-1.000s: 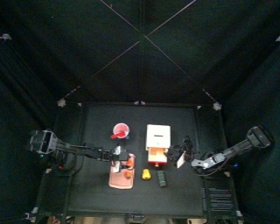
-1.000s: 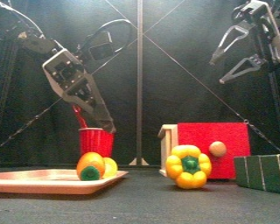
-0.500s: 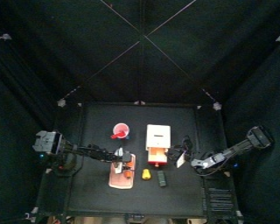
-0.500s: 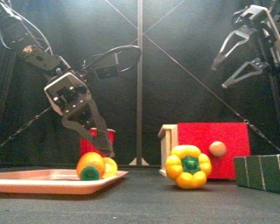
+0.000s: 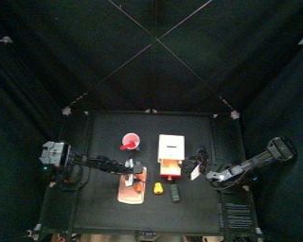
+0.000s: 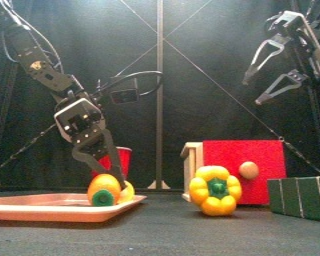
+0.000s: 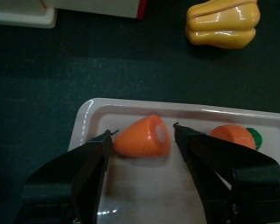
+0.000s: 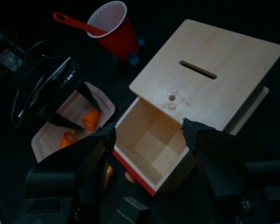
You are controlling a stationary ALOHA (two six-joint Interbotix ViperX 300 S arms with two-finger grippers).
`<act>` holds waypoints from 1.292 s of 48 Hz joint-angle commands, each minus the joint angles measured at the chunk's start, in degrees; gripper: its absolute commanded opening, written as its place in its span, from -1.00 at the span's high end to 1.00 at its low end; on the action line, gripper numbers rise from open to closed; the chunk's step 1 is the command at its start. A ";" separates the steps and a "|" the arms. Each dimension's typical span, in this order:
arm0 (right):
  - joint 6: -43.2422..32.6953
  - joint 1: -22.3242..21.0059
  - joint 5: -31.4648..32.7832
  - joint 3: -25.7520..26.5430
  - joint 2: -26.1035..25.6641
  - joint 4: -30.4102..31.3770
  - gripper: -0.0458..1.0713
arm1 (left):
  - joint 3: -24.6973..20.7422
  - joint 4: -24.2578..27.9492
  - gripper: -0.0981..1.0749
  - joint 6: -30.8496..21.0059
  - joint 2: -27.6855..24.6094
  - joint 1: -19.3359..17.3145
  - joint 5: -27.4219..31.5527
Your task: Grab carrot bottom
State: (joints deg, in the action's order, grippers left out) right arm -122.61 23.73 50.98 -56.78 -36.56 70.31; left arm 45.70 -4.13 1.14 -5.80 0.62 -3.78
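Observation:
The carrot bottom [image 7: 145, 138], a short orange cone, lies on the pale pink tray [image 7: 108, 179]. My left gripper [image 7: 143, 133] is open and low over the tray, one jaw on each side of the cone, not closed on it. Beside it lies the carrot top [image 7: 231, 136], orange with a green end. In the front view the left gripper [image 6: 91, 152] hangs just above the carrot pieces [image 6: 107, 187]. My right gripper [image 6: 288, 62] is open and high at the right, holding nothing.
A yellow toy pepper [image 6: 215, 190] stands right of the tray [image 6: 43, 206]. Behind it are a wooden box with a red front [image 6: 239, 168] and a red cup [image 6: 119, 160]. A dark green box [image 6: 304, 195] sits at the far right.
My left gripper has come down and forward onto the tray, still open. The right arm has hardly moved.

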 commanded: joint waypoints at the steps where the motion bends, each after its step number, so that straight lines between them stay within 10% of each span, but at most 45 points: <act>1: -0.18 -0.18 0.09 0.35 -0.09 0.18 -0.76 | -1.23 -0.18 -0.74 0.09 0.00 -0.09 0.00; 62: -0.09 -1.41 0.09 -0.09 -0.09 -2.02 -0.76 | -2.20 -0.79 -0.64 0.09 -1.93 -0.09 3.34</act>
State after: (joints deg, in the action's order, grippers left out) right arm -122.70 22.41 50.98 -57.39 -36.47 68.20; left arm 44.21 -4.83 1.32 -7.91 0.62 -0.53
